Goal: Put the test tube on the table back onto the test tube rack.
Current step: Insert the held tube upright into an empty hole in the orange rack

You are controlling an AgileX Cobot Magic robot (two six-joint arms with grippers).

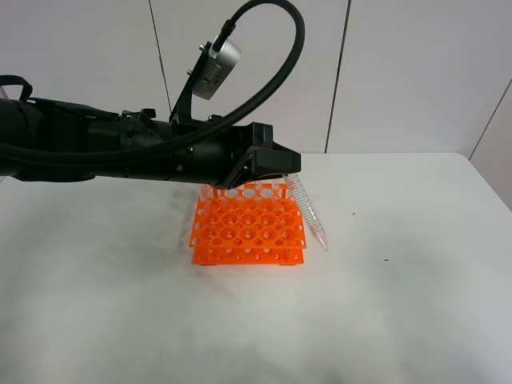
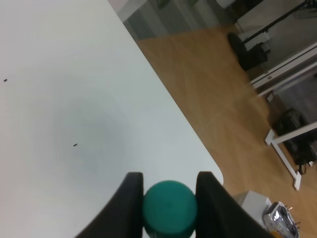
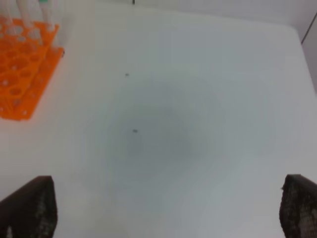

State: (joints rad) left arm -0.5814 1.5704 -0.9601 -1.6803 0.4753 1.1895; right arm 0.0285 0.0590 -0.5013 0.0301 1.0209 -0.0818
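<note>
In the high view, white tabletop (image 1: 120, 320) fills the lower frame nearest the camera. Beyond it, at mid-frame, stands the orange test tube rack (image 1: 248, 234). Just off the rack's right edge hangs the test tube (image 1: 310, 214), in no hole. Its long axis slants, with the pointed tip low toward the lower right and the cap end up and to the left inside the left pincer (image 1: 268, 166). I cannot tell whether the tip touches the tabletop. The left wrist view shows that pincer's black fingers (image 2: 132, 203) pinching the teal cap (image 2: 170, 208) from both sides. The holes lie to the left of the tip, so I judge the tube needs righting and shifting left over one before it is lowered. The right pincer (image 3: 165, 206) is spread wide over the tabletop, with the rack far off at the upper left of its view, so the left arm is nearer.
</note>
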